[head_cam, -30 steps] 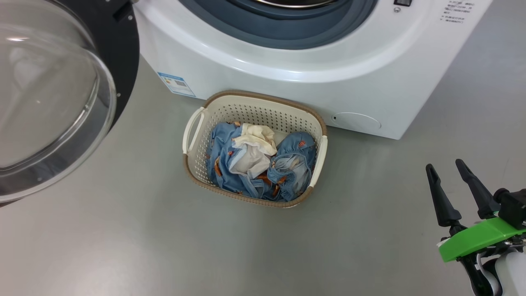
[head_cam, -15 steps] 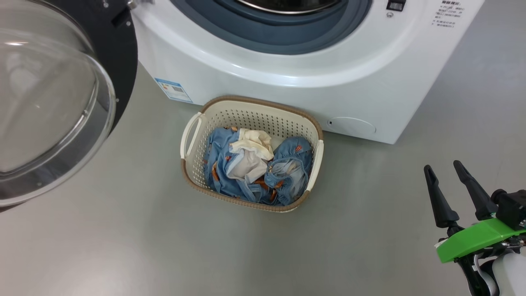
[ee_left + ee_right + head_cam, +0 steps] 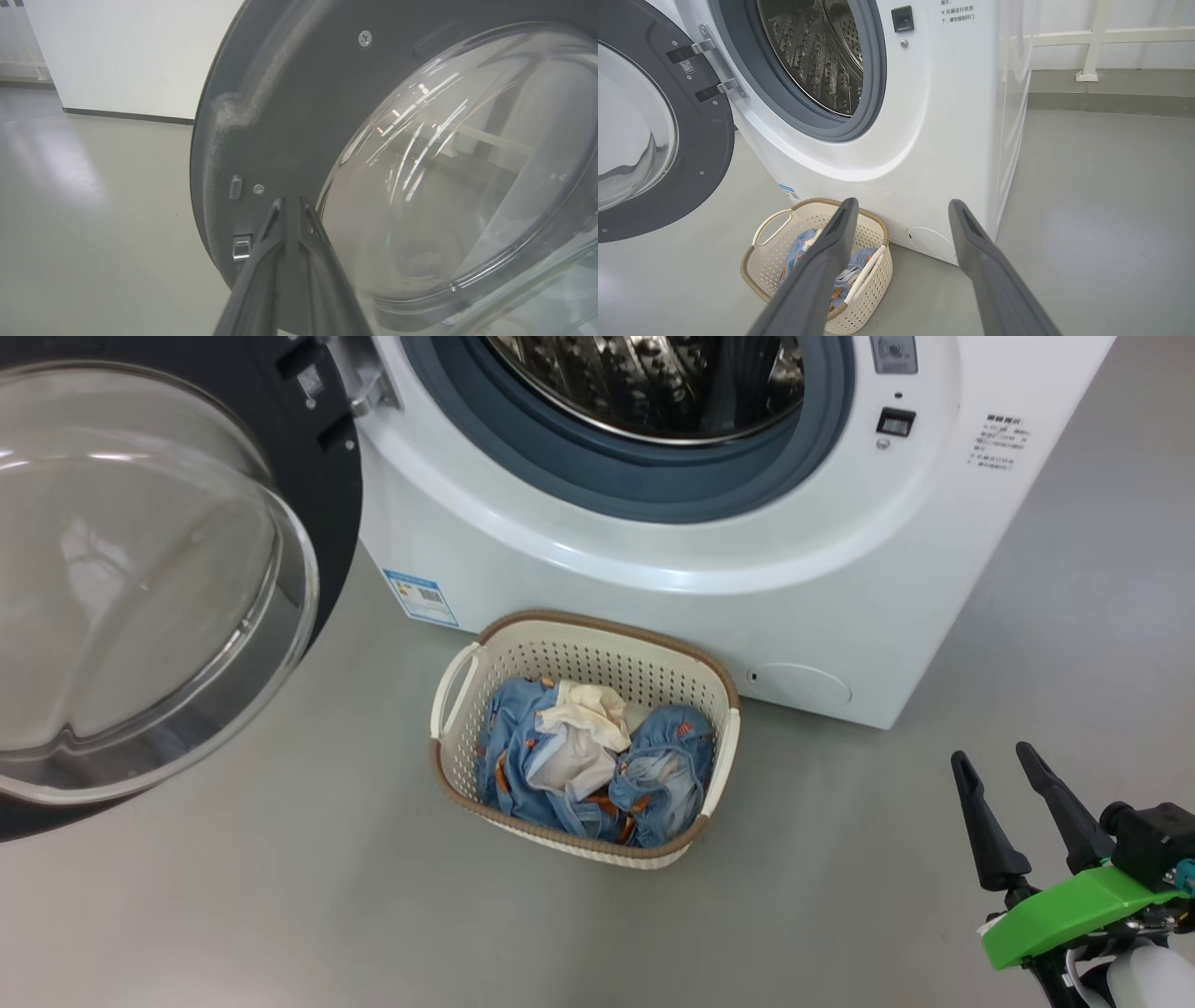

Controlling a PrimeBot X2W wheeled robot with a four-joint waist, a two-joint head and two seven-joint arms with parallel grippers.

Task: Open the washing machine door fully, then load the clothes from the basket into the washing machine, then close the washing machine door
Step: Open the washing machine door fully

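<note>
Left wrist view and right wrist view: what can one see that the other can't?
Left wrist view: the left hand, fingers pressed together, right by a small silver catch on the dark rim. Right wrist view: the right hand, fingers spread open, the washing machine with its steel drum, and the basket holding the clothes. Both share the washing machine door, standing open, and the grey floor.

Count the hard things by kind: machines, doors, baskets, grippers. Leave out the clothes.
Washing machine: 1
Door: 1
Basket: 1
Grippers: 2, left gripper and right gripper
Total: 5
</note>
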